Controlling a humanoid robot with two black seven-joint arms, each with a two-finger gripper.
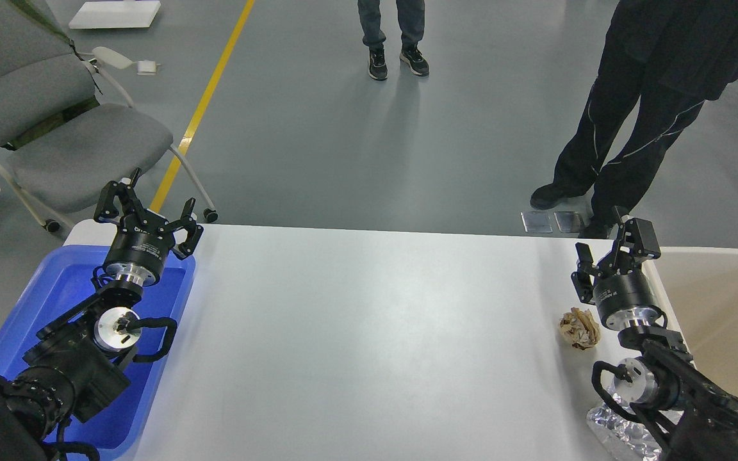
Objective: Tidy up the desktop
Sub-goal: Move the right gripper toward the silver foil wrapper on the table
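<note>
The table (356,333) fills the middle of the view. A tray (55,294) is set at its left end and a tub (728,307) at its right end. A paper wad (579,328) is placed on the table near the right edge, and a sheet of foil (619,429) lies nearer the viewer than it. A chair (55,115) is found behind the tray, on the floor. Two people (638,109) are seen beyond the table's far edge
</note>
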